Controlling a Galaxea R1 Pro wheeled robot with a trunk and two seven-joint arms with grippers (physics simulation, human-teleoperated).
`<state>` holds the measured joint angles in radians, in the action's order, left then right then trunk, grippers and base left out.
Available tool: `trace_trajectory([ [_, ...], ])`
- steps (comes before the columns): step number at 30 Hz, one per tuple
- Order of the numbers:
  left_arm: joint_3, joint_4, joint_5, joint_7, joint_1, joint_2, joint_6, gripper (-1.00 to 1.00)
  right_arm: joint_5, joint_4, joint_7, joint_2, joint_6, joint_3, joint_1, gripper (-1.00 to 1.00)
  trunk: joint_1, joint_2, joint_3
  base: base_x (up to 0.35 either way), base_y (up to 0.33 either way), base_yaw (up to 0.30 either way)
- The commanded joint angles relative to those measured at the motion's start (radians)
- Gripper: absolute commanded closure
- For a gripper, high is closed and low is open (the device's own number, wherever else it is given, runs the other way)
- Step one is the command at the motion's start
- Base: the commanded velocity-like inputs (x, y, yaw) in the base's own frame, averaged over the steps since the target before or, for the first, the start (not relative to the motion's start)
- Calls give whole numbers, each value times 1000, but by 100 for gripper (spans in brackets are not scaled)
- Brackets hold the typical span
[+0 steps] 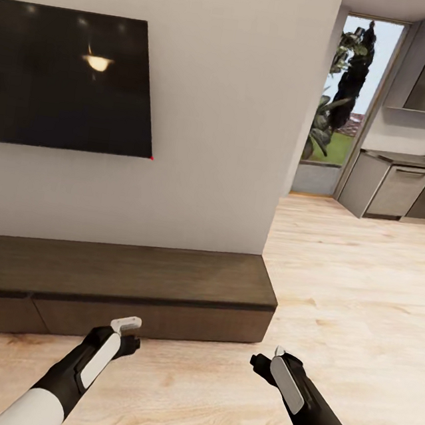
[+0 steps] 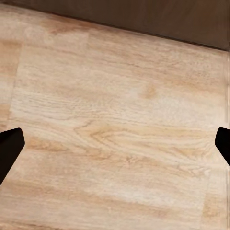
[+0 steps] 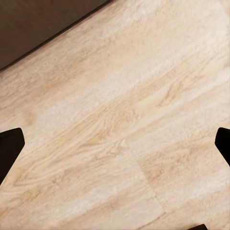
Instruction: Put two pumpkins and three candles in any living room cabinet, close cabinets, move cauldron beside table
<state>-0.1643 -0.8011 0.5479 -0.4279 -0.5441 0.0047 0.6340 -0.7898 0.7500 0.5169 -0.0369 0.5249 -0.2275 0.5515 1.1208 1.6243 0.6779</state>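
Living room, pale plank floor (image 1: 363, 293), grey wall with a dark television (image 1: 69, 79) mounted above the cabinet (image 1: 117, 274).

Cabinet: long, low, dark brown, standing against the wall under the television. Its long axis runs along the wall, crosswise to the robot's line of sight. Top bare; drawer fronts flush, all apparently closed. One end reaches the wall's corner, beyond which lies an opening to a kitchen (image 1: 403, 191) with grey cupboards and a window.

Left gripper (image 1: 126, 335): low over the floor, just in front of the cabinet's lower drawer front, not touching. In the left wrist view its fingertips (image 2: 9, 148) sit at opposite edges, spread wide, holding nothing; the cabinet's dark base runs along the far side of the planks.

Right gripper (image 1: 266, 364): over bare floor, off the cabinet's kitchen-side end, slightly farther from the front than the left. In the right wrist view its fingertips (image 3: 9, 148) are likewise spread and empty, with the cabinet's corner lying diagonally beyond.

Judgement: the left arm is the nearer to a drawer front and faces it squarely; any pull would run straight back toward the robot, at right angles to the cabinet's length. Pumpkins, candles and cauldron: whereabouts not determinable from these views.
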Motion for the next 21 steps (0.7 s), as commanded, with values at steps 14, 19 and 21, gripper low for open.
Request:
trace_trajectory([
  [14, 18, -57, 58, 6, 0, 20, 40, -100, -8, 6, 10, -4, 1, -3, 1, -100, 38, 71, 32, 0, 0, 0],
  [19, 47, -190, 206, 116, 8, 113, 186, -100, -11, 5, 9, -6, -2, 5, 1, -100, 57, 106, 48, 0, 0, 0],
  [21, 52, -233, 281, 176, 10, 164, 234, -100, -12, 5, -15, -7, -12, 7, 1, -100, 65, 120, 54, 0, 0, 0],
])
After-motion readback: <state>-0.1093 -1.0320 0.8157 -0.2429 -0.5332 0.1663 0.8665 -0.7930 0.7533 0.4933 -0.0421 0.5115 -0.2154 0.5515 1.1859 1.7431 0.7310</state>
